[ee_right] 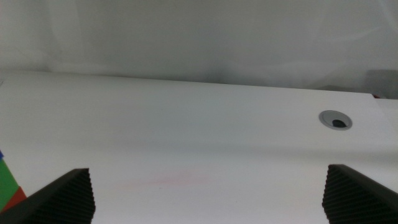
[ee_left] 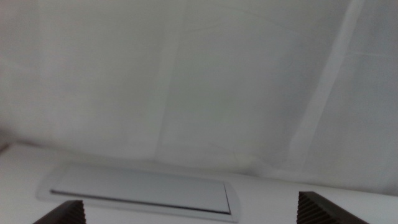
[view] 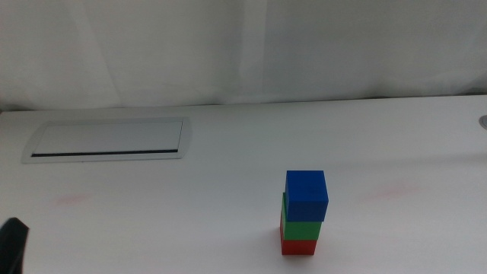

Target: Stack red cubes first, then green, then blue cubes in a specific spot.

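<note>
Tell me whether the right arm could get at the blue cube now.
Probably yes: the blue cube tops the stack with nothing over or beside it, and the right gripper is open, empty.

Very little of the robot shows. The left gripper (ee_left: 189,214) appears as two dark, matte jaw tips with a fine ribbed or grainy texture, wedge-shaped with slanted upper edges. The right gripper (ee_right: 211,196) looks the same: two charcoal blocks, angled corners, rough surface. A plain black sliver (view: 14,245) sits at the overhead picture's lower corner.
</note>
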`<state>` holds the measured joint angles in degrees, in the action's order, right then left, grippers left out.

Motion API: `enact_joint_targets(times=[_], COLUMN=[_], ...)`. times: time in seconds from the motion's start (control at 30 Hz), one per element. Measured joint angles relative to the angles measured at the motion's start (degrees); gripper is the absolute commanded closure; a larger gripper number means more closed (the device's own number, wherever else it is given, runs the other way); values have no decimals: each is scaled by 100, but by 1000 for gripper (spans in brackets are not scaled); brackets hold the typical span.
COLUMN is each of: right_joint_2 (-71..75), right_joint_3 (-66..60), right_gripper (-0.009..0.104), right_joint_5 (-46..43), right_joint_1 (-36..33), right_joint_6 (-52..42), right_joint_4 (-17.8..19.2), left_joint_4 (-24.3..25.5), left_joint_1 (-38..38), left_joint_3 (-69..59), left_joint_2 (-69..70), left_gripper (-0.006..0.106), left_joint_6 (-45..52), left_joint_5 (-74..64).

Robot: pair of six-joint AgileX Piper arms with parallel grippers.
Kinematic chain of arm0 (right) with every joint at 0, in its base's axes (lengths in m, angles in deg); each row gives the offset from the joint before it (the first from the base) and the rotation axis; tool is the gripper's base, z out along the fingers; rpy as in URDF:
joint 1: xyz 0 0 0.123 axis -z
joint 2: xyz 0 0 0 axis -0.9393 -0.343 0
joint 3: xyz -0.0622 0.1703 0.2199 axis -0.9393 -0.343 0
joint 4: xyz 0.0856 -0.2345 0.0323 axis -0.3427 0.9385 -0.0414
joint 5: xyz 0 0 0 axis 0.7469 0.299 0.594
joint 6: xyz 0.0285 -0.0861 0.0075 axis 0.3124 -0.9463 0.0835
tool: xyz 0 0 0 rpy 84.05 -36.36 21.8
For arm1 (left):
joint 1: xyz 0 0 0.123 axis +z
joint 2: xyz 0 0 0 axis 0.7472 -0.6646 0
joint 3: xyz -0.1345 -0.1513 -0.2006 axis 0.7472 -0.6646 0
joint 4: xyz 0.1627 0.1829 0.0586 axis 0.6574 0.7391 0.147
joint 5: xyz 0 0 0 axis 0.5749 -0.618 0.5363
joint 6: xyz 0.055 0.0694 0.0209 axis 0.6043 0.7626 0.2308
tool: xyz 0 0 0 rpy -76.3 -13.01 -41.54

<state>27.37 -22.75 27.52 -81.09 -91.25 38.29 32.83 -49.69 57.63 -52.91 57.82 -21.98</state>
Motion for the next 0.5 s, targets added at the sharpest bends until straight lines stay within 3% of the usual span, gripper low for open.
enact_joint_targets(times=[0.2, 0.4, 0.5], right_joint_2=[-14, -14, -26], right_joint_3=[-529, -569, -579], right_gripper=[-8, -8, -8], right_joint_5=[-732, -1299, -1337], right_joint_1=[0, 0, 0], right_joint_6=[0, 0, 0], right_joint_4=[-79, -818, -986], left_joint_4=[0, 0, 0], left_joint_1=[0, 0, 0], left_joint_3=[-678, -833, -843], left_joint_2=[-102, -102, -102], left_gripper=[16, 16, 16], left_joint_6=[-306, -306, -306], left_joint_5=[417, 509, 648])
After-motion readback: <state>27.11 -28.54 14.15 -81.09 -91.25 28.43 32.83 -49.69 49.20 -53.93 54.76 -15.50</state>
